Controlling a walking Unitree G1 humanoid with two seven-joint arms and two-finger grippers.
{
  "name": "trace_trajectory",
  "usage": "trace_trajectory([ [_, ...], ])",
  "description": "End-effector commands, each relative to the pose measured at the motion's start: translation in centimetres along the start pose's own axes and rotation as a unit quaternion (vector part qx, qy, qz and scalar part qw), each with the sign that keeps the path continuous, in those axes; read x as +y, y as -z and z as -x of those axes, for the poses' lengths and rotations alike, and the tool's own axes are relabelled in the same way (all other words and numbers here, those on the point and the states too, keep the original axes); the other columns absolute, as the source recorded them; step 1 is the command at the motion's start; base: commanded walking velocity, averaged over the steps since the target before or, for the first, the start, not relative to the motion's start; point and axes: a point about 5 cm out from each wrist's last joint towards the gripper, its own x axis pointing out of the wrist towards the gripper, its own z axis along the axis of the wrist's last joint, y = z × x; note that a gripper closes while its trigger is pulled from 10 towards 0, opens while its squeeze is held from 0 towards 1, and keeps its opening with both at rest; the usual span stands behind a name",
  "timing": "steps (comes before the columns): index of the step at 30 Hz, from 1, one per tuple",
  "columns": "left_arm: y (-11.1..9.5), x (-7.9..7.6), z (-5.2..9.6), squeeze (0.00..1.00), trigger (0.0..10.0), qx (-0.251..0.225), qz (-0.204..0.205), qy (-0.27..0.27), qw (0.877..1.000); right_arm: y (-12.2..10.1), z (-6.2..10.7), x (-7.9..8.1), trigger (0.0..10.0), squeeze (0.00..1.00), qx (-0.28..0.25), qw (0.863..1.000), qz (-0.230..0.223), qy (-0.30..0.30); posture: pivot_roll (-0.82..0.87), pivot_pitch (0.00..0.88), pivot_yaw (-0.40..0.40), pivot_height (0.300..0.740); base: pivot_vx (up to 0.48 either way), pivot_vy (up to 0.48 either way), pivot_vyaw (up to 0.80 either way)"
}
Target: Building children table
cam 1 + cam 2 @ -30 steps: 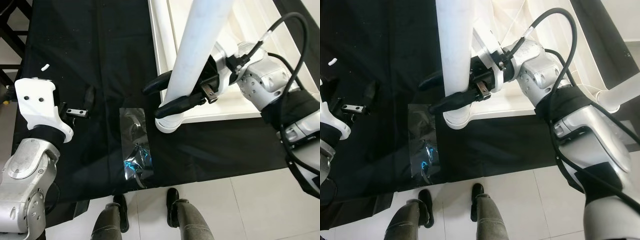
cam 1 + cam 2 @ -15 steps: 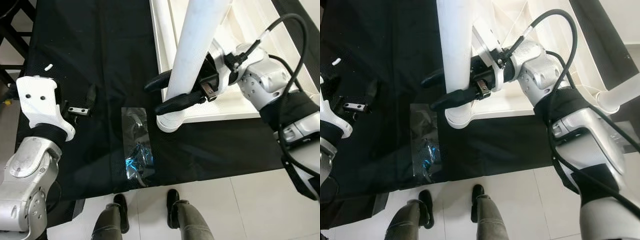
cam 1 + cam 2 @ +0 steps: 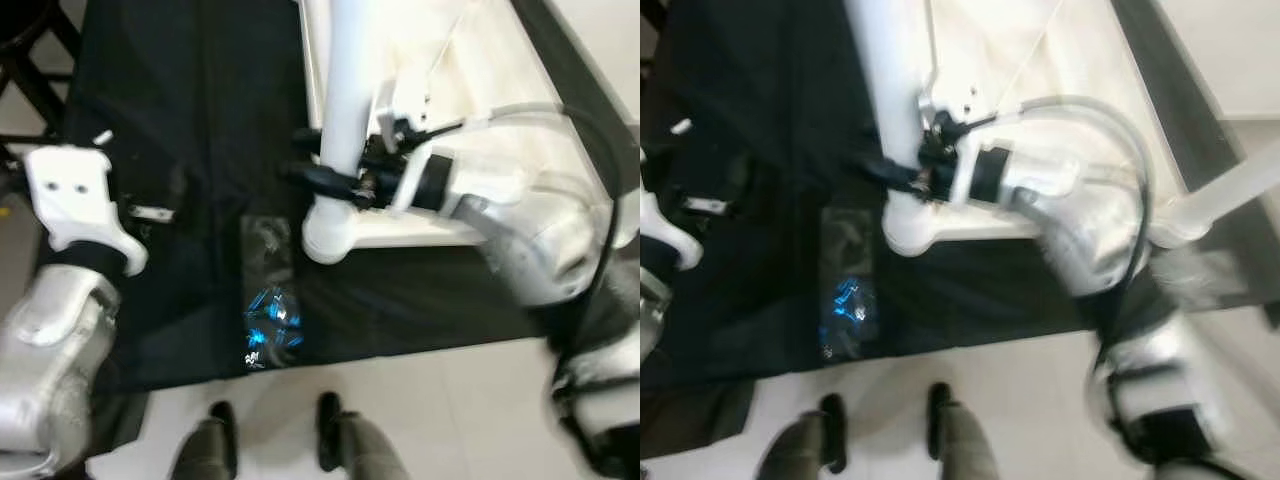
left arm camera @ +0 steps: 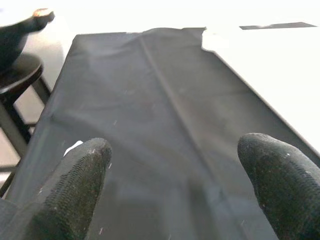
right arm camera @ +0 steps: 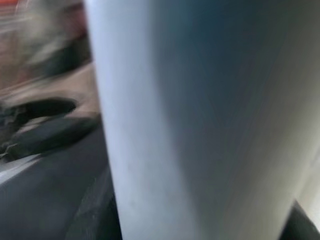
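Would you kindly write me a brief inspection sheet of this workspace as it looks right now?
Surface: black cloth spread over a table above the pale tiled floor.
Job's things: white tabletop lying on the cloth; white table leg standing at its near corner.
Clutter: clear plastic bag with shiny blue bits; small white piece on the cloth.
End effectors: right end effector closed around the table leg; left end effector open, holding nothing, above the cloth.
Cables: grey cable looping over the right arm.
Surroundings: dark stool beside the cloth; robot's feet at the cloth's edge.
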Motion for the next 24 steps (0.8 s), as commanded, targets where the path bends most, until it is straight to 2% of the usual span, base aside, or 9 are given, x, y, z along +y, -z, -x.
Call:
trace_trajectory([
  [1,0.5,0.0,-0.1,0.00,10.0,0.004,0.001,0.003,1.000,8.4,1.9,0.2,10.0,0.00,0.184,0.976,-0.066,0.097,0.00,0.410,-0.070,0.740,0.000,0.000,0.00],
  [2,0.5,0.0,-0.1,0.00,10.0,0.004,0.001,0.003,1.000,8.4,1.9,0.2,10.0,0.00,0.184,0.976,-0.066,0.097,0.00,0.410,-0.070,0.740,0.000,0.000,0.00],
  [4,0.4,-0.2,-0.5,0.00,10.0,-0.003,0.004,0.011,1.000,8.6,1.2,1.3,10.0,0.00,0.165,0.978,-0.059,0.115,0.00,0.381,-0.047,0.740,0.000,0.000,0.00],
  [8,0.3,-0.3,-0.9,0.00,10.0,-0.010,0.004,0.016,1.000,8.5,0.5,1.7,10.0,0.00,0.153,0.980,-0.053,0.118,0.01,0.362,-0.043,0.740,0.000,0.000,0.00],
  [15,0.2,-0.2,-1.6,0.00,10.0,-0.020,0.004,0.012,1.000,7.1,-0.5,2.3,10.0,0.00,0.153,0.984,-0.011,0.093,0.01,0.326,-0.043,0.740,0.000,0.000,0.00],
  [19,0.2,-0.3,-2.1,0.00,10.0,-0.031,0.006,0.018,0.999,5.4,-1.0,3.5,10.0,0.00,0.155,0.986,0.063,-0.020,0.01,0.304,-0.035,0.740,0.000,0.000,0.00],
  [24,0.3,-0.6,-2.6,0.00,10.0,-0.037,0.009,0.027,0.999,4.5,-1.1,2.2,10.0,0.00,0.158,0.977,0.114,-0.088,0.01,0.289,-0.035,0.740,0.000,0.000,0.00],
])
